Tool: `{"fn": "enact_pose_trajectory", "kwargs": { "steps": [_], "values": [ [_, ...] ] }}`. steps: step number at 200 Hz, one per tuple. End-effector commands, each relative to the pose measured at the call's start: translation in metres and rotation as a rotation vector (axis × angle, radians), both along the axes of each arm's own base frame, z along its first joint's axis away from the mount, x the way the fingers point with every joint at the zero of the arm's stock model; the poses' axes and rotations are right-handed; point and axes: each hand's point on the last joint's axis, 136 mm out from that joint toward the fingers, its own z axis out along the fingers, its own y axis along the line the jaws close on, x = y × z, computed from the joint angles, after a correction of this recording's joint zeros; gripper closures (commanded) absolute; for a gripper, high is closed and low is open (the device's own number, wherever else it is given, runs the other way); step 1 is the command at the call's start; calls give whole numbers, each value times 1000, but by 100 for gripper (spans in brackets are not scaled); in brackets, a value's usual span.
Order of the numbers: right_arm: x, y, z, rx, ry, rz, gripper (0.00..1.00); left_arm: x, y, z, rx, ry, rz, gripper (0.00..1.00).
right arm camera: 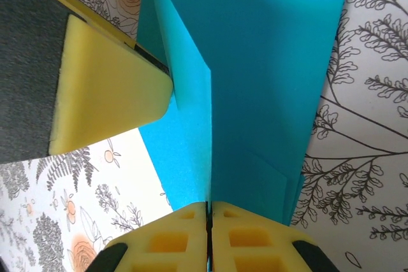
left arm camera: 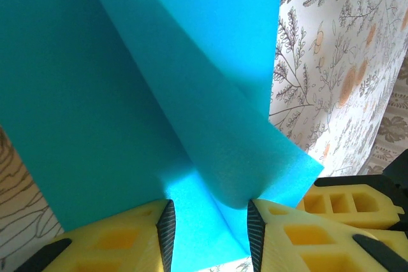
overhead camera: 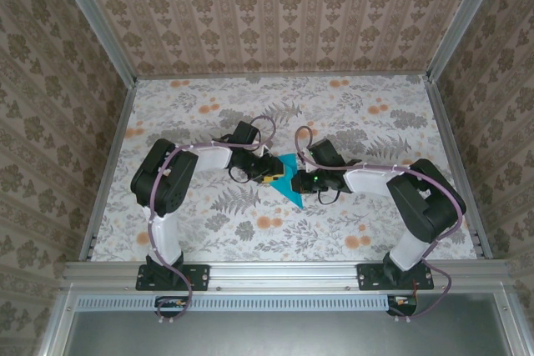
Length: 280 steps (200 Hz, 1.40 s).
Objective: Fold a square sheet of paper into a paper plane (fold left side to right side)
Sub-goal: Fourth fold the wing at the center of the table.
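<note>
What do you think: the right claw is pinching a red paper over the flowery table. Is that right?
Not quite. The paper is turquoise-blue, not red. The right wrist view shows the right claw shut on its edge over the flowery table.

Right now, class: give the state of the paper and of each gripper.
paper: partly folded, creased, one flap standing up.
left gripper: open, jaws either side of a curled flap of the paper.
right gripper: shut on the paper's raised fold.
</note>
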Motion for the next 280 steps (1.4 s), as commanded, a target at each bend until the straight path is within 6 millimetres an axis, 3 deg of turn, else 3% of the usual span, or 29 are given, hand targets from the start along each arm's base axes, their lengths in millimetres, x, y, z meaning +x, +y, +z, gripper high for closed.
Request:
{"fn": "enact_pose_trajectory", "kwargs": {
  "steps": [1,81,173,228,280],
  "values": [
    [-2,6,3,38,26,49,91,-6,11,-22,81,43,7,62],
    [-12,16,-4,91,102,102,89,-4,9,-22,83,42,8,62],
    [2,9,20,122,19,69,67,-6,11,-30,104,67,8,62],
    [4,16,15,152,41,76,72,-7,11,-30,105,66,8,62],
    [6,18,14,156,43,75,91,-7,12,-30,107,66,9,63]
  ]
}}
